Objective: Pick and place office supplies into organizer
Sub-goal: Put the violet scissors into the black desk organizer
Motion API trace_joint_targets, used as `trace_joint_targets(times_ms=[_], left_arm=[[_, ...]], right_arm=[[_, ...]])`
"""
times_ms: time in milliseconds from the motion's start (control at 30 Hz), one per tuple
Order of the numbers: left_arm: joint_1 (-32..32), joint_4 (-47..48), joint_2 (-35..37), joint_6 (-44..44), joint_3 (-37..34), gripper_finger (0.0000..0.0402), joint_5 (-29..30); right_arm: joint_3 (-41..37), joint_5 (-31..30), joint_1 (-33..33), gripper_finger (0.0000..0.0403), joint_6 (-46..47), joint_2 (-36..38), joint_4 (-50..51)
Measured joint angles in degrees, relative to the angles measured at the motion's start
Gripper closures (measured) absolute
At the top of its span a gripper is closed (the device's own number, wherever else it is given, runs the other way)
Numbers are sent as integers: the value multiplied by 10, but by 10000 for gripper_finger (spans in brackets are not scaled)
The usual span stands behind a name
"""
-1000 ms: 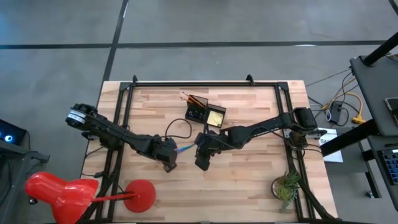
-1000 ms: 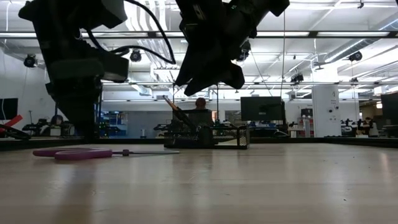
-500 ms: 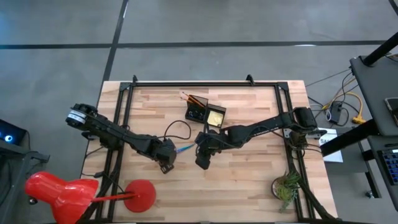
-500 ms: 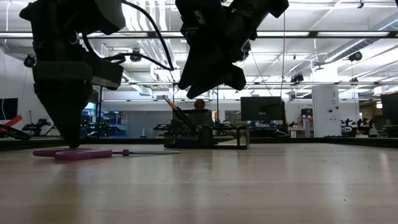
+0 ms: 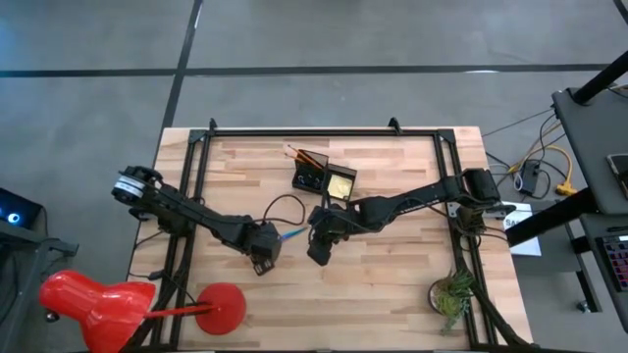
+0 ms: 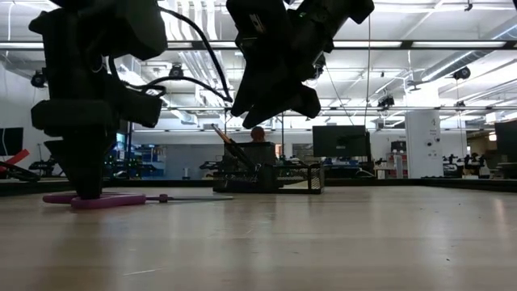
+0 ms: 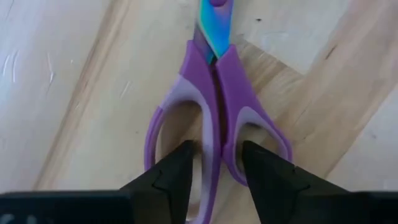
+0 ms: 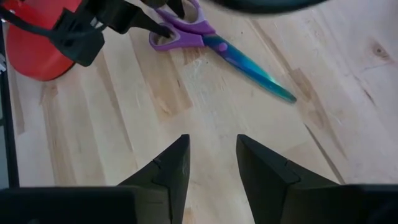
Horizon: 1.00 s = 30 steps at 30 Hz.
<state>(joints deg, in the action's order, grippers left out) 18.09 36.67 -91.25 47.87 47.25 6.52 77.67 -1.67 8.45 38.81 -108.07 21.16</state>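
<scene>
The purple-handled scissors [image 7: 214, 112] lie flat on the wooden table, their blue blades [image 5: 290, 234] pointing toward the right arm. My left gripper [image 7: 216, 152] is open and low over the handles [image 6: 89, 199], with one fingertip in each finger loop. My right gripper [image 8: 211, 155] is open and hovers above bare table near the middle [image 5: 319, 253], and the scissors [image 8: 205, 37] lie ahead of it. The black organizer [image 5: 322, 178] stands farther back and holds orange and black pens [image 5: 299, 155] and a yellow sticky pad [image 5: 340, 184]. My left gripper comes from above, pointing down. Its fingers [image 7: 180, 162] stand inside the two finger loops, either side of the paired inner bars of the handles [image 7: 217, 134]. I cannot tell whether they touch the bars. The scissors lie flat on the table.
A red lamp-like object [image 5: 98, 304] sits at the near left corner and a green plant [image 5: 451, 294] at the near right. A black frame rail [image 5: 314, 131] runs along the far edge. Bare wood lies near and right of the grippers.
My left gripper has come down from above the table onto the scissors' handles, and its fingertips are now at table height. The scissors have stayed in place.
</scene>
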Motion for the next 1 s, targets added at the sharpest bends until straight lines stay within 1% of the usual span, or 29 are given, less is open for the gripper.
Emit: trace_joint_targets(times_ms=[167, 333, 467, 567, 700, 767, 833, 900, 1000], left_arm=[[0, -2, 4, -35, 3, 310, 2], [-3, -2, 5, -69, 4, 356, 32], [-7, 0, 6, -94, 3, 358, 37], [-9, 46, 10, -122, 9, 358, 67], [-15, 151, 14, -190, 43, 358, 126], [-22, 211, 18, -235, 63, 358, 160], [-31, 258, 20, -283, 89, 358, 209], [-43, 303, 27, -348, 119, 358, 269], [-73, 339, 36, -465, 162, 358, 358]], right_arm=[[0, 0, -2, 281, -2, 0, 0], [0, -3, -9, 288, -2, 0, 0], [0, -15, -8, 294, 3, 0, -5], [0, -41, -4, 299, 14, 2, -5], [4, -93, 20, 306, 19, 19, -2], [5, -131, 41, 309, 32, 36, 14], [6, -193, 65, 310, 52, 53, 45], [6, -264, 90, 310, 87, 67, 100], [6, -344, 117, 310, 171, 87, 197]])
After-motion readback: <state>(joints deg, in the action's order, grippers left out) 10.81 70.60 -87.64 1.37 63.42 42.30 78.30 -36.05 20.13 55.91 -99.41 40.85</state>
